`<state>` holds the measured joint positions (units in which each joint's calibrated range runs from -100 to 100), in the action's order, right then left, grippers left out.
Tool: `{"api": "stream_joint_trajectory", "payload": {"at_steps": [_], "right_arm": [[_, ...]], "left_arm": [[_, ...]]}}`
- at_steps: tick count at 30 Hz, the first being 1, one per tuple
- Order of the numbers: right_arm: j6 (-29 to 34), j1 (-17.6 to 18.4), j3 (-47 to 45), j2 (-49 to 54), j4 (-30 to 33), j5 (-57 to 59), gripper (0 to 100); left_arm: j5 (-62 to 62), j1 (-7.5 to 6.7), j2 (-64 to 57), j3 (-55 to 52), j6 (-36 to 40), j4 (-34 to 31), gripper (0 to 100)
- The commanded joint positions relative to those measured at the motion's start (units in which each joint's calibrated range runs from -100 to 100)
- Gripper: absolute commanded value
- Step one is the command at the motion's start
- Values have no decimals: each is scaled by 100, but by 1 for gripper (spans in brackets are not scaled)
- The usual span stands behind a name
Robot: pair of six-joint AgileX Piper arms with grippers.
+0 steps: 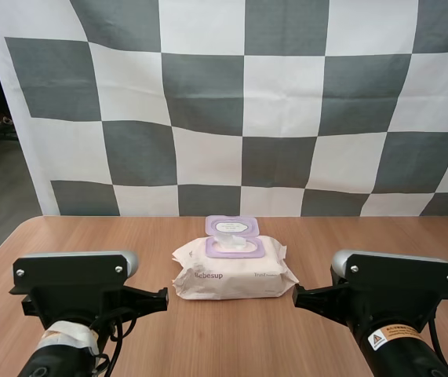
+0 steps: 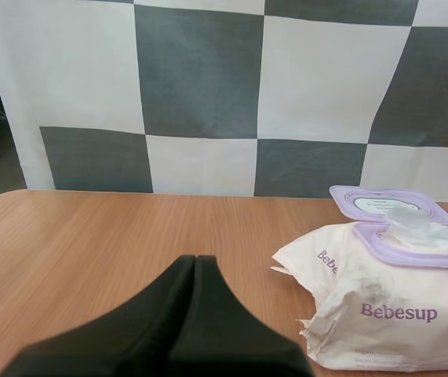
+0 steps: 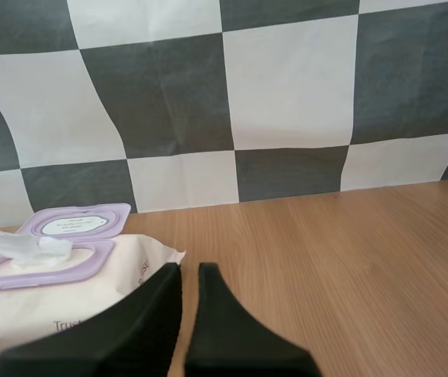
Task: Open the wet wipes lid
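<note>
The wet wipes pack (image 1: 233, 271) lies flat at the table's middle, white with a purple frame on top. Its purple lid (image 1: 232, 226) stands flipped back toward the far side, and a white wipe (image 1: 234, 243) pokes out of the opening. My left gripper (image 1: 163, 297) hovers to the pack's left, apart from it; in the left wrist view its fingers (image 2: 195, 259) lie together as one wedge beside the pack (image 2: 388, 314). My right gripper (image 1: 296, 295) hovers just right of the pack, holding nothing; its tips (image 3: 190, 267) show a thin slit, near the open lid (image 3: 74, 224).
The wooden table (image 1: 349, 236) stretches bare to both sides of the pack and behind it. Its rounded far corners sit close to the backdrop.
</note>
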<state>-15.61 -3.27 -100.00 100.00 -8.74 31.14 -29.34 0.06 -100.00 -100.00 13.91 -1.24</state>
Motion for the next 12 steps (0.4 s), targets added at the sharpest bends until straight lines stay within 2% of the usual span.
{"api": "stream_joint_trajectory", "payload": {"at_steps": [1, 4, 12], "right_arm": [[-6, 0, 0, 0, 95, -19, 17], [-6, 0, 0, 0, 373, -19, 17], [-6, 0, 0, 0, 505, -19, 17]], "left_arm": [[7, -1, 0, 0, 9, -10, 0], [7, -1, 0, 0, 9, -10, 0], [7, -1, 0, 0, 9, -10, 0]]}}
